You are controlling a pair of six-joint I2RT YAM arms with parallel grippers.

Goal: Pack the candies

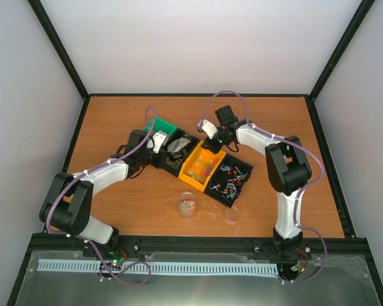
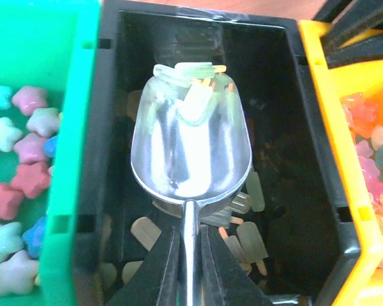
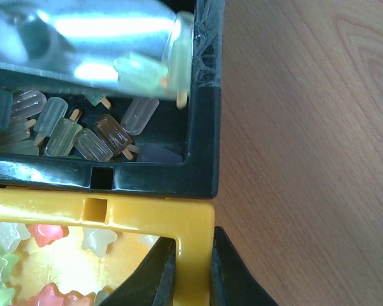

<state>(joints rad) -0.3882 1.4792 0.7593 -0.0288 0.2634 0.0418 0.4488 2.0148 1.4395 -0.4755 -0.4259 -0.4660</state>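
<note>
Holding: my left gripper (image 2: 190, 245) is clamped on the thin handle of the metal scoop (image 2: 190, 146), with a finger pressed to each side of it.
Scoop position: the bowl points away from my wrist and sits inside the black bin (image 2: 287, 95). I cannot tell whether it rests on the pieces below it.
Scoop load: a few pale green and clear lolly-shaped candies (image 2: 193, 86) are piled at the far lip of the bowl.
Black bin floor: more lolly shapes in clear, greenish and brown lie scattered under and beside the scoop.
Other arm: my right gripper (image 3: 190, 247) is closed on the wall of the yellow bin (image 3: 115, 207) at the corner next to the black bin, one finger inside and one outside.
Yellow bin contents: star candies (image 3: 45, 233) in pink, white and pale green.
Left neighbour: the green bin (image 2: 70, 127) touches the black bin and holds pastel stars.
End of the row: a second black bin (image 1: 241, 167) holds small, many-coloured lollipops.
Jar: the clear jar (image 1: 187, 205) stands upright on the wooden table (image 1: 115, 115), nearer my bases than the bins and apart from them. It has mixed pieces in the bottom.
Lid: a clear lid (image 1: 231, 214) lies flat on the table near the jar, to its right.
</note>
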